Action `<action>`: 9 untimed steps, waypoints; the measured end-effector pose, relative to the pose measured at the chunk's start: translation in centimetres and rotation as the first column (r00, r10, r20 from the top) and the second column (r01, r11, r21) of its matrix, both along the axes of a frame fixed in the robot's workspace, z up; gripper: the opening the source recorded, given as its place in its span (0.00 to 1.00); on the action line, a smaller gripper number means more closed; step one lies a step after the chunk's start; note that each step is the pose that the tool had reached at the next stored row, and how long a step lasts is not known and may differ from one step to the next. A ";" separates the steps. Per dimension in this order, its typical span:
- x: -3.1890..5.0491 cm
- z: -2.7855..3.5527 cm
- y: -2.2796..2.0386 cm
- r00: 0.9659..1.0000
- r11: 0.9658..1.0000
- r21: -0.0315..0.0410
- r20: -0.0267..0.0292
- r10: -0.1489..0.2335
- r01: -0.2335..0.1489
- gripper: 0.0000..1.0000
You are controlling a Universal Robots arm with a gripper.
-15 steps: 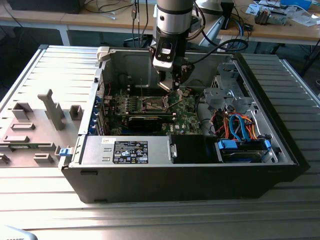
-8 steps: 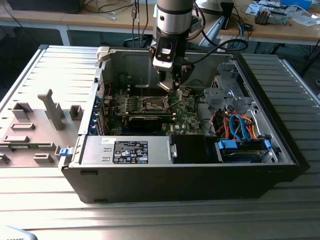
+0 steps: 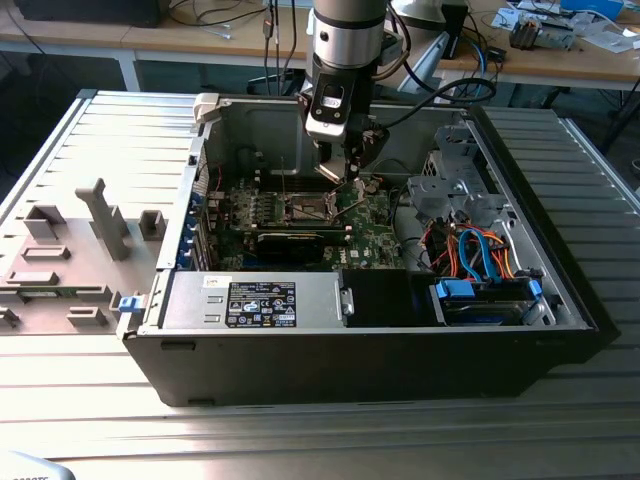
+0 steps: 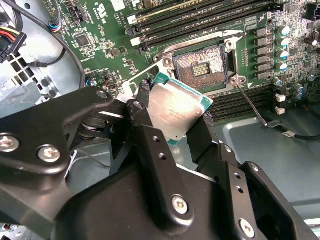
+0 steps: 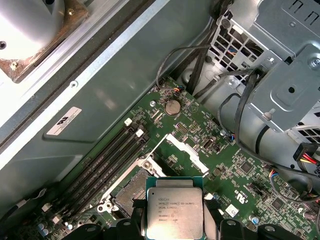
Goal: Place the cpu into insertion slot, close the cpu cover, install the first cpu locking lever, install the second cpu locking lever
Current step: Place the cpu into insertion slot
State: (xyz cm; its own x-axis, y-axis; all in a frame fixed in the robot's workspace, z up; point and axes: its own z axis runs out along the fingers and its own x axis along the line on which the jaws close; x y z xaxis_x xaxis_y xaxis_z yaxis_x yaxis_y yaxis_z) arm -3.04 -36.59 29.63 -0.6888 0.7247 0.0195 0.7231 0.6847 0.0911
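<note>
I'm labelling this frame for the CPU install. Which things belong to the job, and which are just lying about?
Job: cpu, held in the end effector; insertion slot, uncovered; cpu cover, open.

Lying about: memory slots; coin cell battery; drive cage; power supply; blue and orange cables.

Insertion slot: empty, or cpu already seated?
Empty. In the second wrist view the insertion slot shows bare contacts; the cpu is clamped in the hand, clear of it.
</note>
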 end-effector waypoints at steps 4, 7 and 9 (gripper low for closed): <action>0.00 -0.01 0.00 1.000 1.000 0.000 0.000 -0.003 0.003 0.54; 0.00 -0.07 0.00 1.000 1.000 -0.001 0.000 -0.014 0.014 0.54; -0.01 -0.08 0.00 1.000 1.000 -0.008 0.000 -0.018 0.018 0.54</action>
State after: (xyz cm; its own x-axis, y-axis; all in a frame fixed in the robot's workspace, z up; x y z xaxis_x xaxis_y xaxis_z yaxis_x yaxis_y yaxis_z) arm -3.05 -36.59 29.56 -0.6756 0.7371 0.0133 0.7352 0.6724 0.0855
